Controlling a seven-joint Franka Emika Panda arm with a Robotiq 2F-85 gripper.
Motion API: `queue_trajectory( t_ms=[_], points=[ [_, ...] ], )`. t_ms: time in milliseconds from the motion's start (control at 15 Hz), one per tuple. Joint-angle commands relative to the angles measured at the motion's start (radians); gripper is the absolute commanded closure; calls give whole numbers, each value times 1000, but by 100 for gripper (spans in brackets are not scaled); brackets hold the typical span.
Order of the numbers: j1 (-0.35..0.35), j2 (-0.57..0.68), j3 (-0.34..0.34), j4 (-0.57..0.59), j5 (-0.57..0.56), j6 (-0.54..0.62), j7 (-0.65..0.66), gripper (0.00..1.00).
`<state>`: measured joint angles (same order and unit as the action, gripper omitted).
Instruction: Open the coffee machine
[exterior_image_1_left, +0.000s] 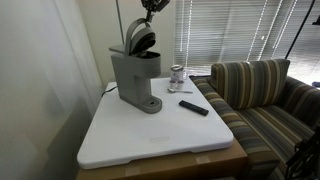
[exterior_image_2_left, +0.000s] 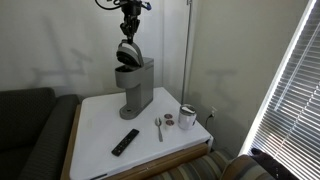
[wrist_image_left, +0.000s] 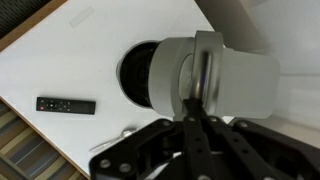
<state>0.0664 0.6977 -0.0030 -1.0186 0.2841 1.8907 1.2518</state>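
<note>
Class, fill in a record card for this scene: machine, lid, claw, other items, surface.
machine: grey coffee machine, upright
lid: lid raised and tilted up
claw: claw right at the lid's top; grip unclear
other items: black remote, small jar, spoon, all apart from the machine
surface: white table

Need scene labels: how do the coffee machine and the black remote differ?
The coffee machine is grey, tall and upright; the remote is black, slim and lies flat. The coffee machine's lid is raised, with the gripper at it; the remote lies apart. Both sit on the white table.
</note>
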Motion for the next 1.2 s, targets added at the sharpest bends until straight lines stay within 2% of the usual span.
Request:
queue_trajectory(
  t_ms=[0,1133],
  points=[
    [-8,66,6,99,-13,-32,-3,100],
    [-9,207,4,328,-3,-114,-14,100]
  ],
)
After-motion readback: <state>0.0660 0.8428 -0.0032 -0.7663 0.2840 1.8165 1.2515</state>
